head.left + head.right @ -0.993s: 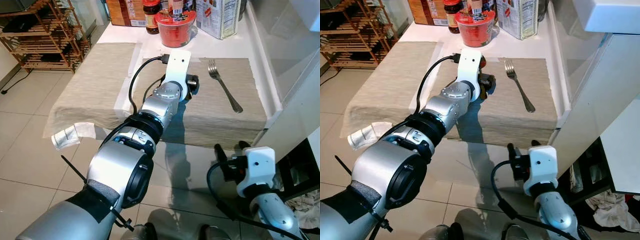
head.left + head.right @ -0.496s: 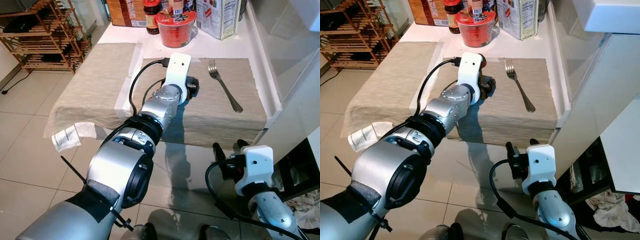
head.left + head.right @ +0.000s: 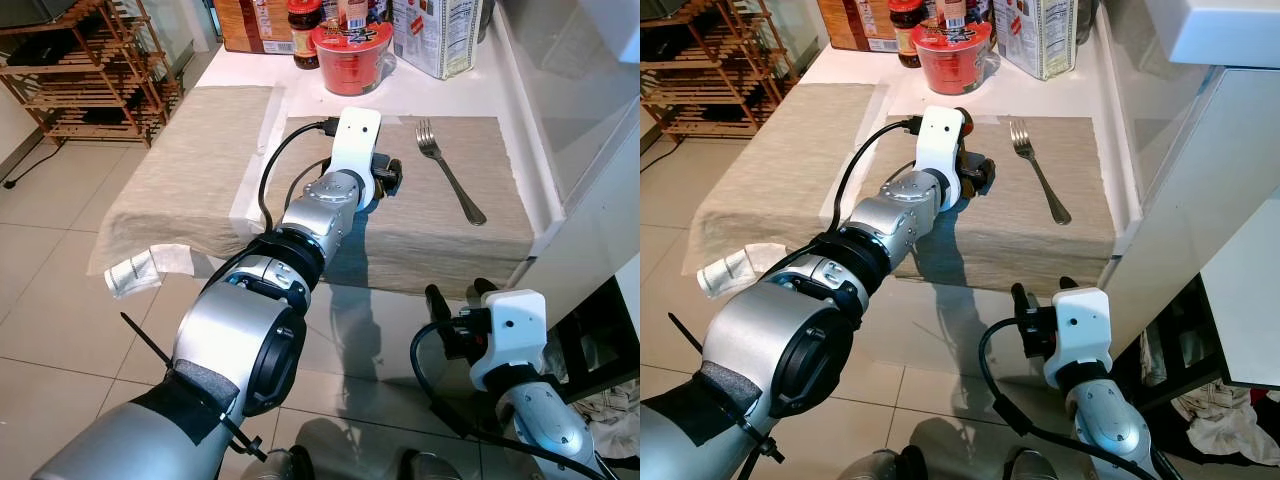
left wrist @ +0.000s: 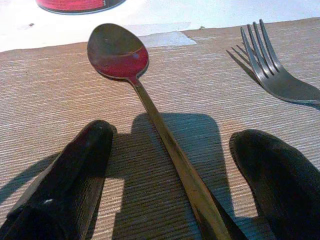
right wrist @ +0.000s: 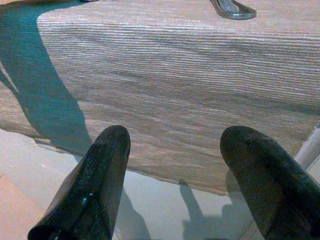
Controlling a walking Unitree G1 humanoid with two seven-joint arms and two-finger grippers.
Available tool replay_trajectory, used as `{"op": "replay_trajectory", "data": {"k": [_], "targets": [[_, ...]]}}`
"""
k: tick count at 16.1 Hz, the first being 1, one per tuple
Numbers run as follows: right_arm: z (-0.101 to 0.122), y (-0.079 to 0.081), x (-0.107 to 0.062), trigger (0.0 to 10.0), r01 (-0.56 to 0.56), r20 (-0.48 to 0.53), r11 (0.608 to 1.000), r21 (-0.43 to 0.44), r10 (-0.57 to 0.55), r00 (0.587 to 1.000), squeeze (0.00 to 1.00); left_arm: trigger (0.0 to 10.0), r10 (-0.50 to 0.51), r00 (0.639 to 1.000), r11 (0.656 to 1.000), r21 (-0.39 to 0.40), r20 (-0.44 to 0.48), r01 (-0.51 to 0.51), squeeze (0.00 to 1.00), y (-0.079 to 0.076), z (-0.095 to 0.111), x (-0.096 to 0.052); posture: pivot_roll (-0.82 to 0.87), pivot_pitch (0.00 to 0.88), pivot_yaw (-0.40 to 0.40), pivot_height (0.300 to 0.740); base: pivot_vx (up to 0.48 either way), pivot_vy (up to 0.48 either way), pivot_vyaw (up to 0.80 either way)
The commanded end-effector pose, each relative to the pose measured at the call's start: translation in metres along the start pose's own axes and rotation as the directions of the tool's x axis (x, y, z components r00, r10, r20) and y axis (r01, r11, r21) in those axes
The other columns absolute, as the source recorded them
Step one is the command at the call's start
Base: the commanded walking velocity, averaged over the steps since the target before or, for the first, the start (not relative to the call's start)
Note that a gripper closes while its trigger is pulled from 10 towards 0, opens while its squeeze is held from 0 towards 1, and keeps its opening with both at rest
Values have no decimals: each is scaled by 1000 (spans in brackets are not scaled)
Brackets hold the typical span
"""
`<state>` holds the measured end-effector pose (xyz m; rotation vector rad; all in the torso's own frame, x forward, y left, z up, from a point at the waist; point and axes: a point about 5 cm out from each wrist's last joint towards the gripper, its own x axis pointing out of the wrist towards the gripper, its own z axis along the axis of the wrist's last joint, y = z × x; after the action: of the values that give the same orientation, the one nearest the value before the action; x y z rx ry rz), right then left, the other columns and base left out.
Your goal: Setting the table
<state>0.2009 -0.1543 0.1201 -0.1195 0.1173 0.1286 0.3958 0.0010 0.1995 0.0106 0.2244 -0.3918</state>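
**Inspector:** State your left fingers.

**Robot:** My left gripper (image 4: 170, 150) is spread wide, low over the near placemat (image 3: 400, 215). The spoon (image 4: 145, 105) lies flat on the mat between my two fingers (image 4: 75, 170), its handle running down the gap and touching neither one. Its bowl points to the far side, toward the red noodle cup (image 3: 351, 55).

**Inspector:** And the fork?

**Robot:** The fork (image 3: 449, 170) lies on the same placemat, to the right of the spoon and apart from it, tines at the far end. Its handle slants toward the mat's near right corner.

**Inspector:** Right gripper?

**Robot:** My right gripper (image 5: 175, 165) is also spread wide and holds nothing. It hangs below the table's near edge, over the floor tiles (image 3: 60, 300), facing the hanging front of the placemat. In its wrist view the tip of the fork's handle shows at the far edge of the cloth.

**Inspector:** Surroundings?

**Robot:** A second placemat (image 3: 190, 160) covers the left half of the white table (image 3: 440, 90). At the far end stand the noodle cup, a jar with a red lid (image 3: 303, 35), and boxes (image 3: 435, 35) on either side of them. A crumpled paper wrapper (image 3: 140, 270) lies at the near edge of the left placemat. A wooden rack (image 3: 80, 70) stands at far left.
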Motion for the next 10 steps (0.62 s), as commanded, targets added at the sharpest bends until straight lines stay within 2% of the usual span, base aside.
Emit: {"op": "replay_trajectory", "data": {"k": [1, 3, 4, 5, 10], "targets": [[2, 3, 0, 10000, -6, 0, 1000, 3, 6, 1000, 0, 10000, -22, 999, 1000, -6, -34, 22, 1000, -4, -7, 0, -210, 128, 138, 740, 0, 0, 0], [2, 4, 1, 10000, -7, 2, 1000, 4, 7, 1000, 0, 10000, -23, 999, 999, 31, -23, 23, 1000, -4, -5, 0, -206, 129, 138, 740, 0, 0, 0], [2, 4, 1, 10000, -8, 2, 1000, 5, 8, 1000, 0, 1412, -25, 999, 1000, 11, -21, 26, 0, -4, -5, 0, -204, 130, 138, 740, 0, 0, 0], [2, 4, 1, 10000, -9, 3, 1000, 6, 9, 1000, 0, 0, -28, 999, 1000, 4, -18, 28, 0, -3, -5, 0, -204, 130, 138, 740, 0, 0, 0], [1, 3, 2, 10000, -11, 0, 1000, 6, 11, 1000, 0, 0, -24, 999, 1000, -10, -29, 24, 0, -2, -7, 0, -200, 128, 134, 740, 0, 0, 0]]}}
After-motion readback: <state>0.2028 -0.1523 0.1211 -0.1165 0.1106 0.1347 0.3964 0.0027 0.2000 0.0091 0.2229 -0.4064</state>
